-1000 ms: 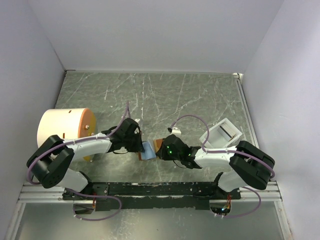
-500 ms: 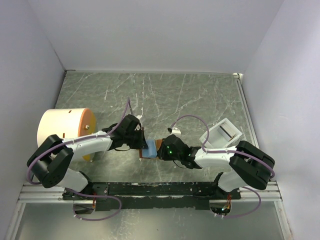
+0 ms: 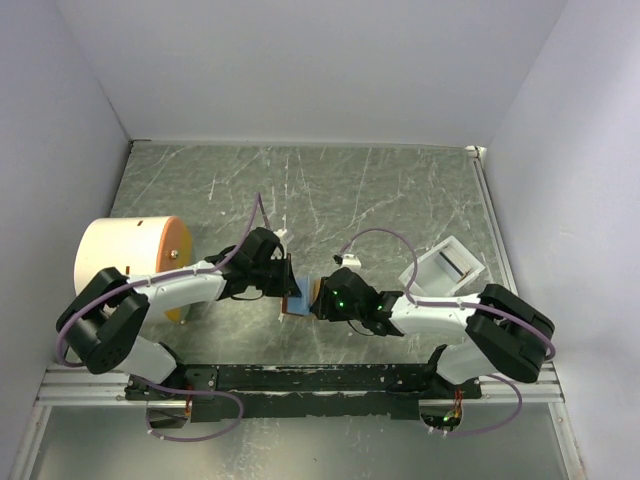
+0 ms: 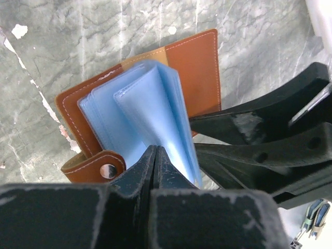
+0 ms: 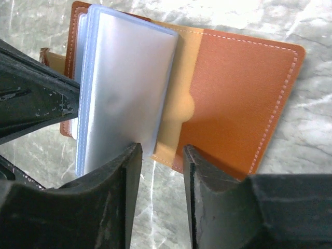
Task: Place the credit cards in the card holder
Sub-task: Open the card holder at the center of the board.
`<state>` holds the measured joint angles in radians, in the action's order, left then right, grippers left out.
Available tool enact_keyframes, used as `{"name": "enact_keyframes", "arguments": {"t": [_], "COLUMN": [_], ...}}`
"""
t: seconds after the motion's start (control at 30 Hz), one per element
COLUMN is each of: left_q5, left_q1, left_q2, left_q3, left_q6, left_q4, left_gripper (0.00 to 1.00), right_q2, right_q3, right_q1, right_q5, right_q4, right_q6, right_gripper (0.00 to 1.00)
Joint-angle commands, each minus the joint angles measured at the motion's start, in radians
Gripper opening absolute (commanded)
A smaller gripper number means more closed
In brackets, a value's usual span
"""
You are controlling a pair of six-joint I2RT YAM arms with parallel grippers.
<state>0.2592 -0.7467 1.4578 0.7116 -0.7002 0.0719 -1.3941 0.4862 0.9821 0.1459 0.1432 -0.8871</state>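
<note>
Although the card holder [image 3: 300,298] lies open on the table [image 3: 330,190] near the middle, between the two grippers, we see no loose credit card in any of the 3 views. We therefore judge the task to be in its early part, with the wallet opened and the loading not yet done.

The left gripper [image 4: 154,151] reaches in from 9 o'clock with its fingers pressed together. Its tips are against the blue sleeves [image 4: 150,98], which arch up off the brown leather. We cannot tell whether 1 leaf is nipped between the fingers.

The right gripper [image 5: 158,155] comes from 3 o'clock with its jaws parted and holds nothing. The lower edge of a tan strip [image 5: 174,78] lies in the gap. That strip shows through a thumb notch in the brown pocket. It may be a seated card or only lining, and we cannot say which.

A white tray [image 3: 445,262] sits at 4 o'clock and a cream cylinder [image 3: 130,262] at 8 o'clock. Any cards in the tray are hidden from us. What remains, as we read it, is fetching each card and sliding it into a sleeve.
</note>
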Motion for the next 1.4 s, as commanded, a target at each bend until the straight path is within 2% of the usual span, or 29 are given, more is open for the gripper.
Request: {"name": "enact_keyframes", "arguments": {"t": [0.0, 0.27, 0.47, 0.63, 0.93, 1.27, 1.37], "left_q5": [0.000, -0.016, -0.015, -0.016, -0.014, -0.041, -0.053], "left_q1": [0.005, 0.006, 0.005, 0.005, 0.006, 0.005, 0.005], "left_q2": [0.025, 0.038, 0.041, 0.040, 0.046, 0.068, 0.063], "left_q3": [0.023, 0.029, 0.030, 0.043, 0.061, 0.058, 0.043], "left_q6": [0.011, 0.017, 0.016, 0.017, 0.024, 0.031, 0.023], "left_q4": [-0.013, -0.012, -0.017, -0.007, 0.008, 0.029, 0.030], "left_gripper": [0.07, 0.07, 0.07, 0.07, 0.07, 0.07, 0.07], "right_q2": [0.065, 0.206, 0.179, 0.096, 0.038, 0.076, 0.065], "right_q3": [-0.002, 0.037, 0.103, 0.151, 0.175, 0.154, 0.145], "right_q1": [0.001, 0.001, 0.001, 0.001, 0.001, 0.001, 0.001], "right_q5": [0.043, 0.051, 0.025, 0.053, 0.095, 0.170, 0.174], "right_q4": [-0.110, -0.187, -0.167, -0.190, -0.228, -0.274, -0.266], "right_q6": [0.012, 0.014, 0.033, 0.058, 0.092, 0.073, 0.069], "right_gripper": [0.41, 0.51, 0.61, 0.62, 0.60, 0.40, 0.28]}}
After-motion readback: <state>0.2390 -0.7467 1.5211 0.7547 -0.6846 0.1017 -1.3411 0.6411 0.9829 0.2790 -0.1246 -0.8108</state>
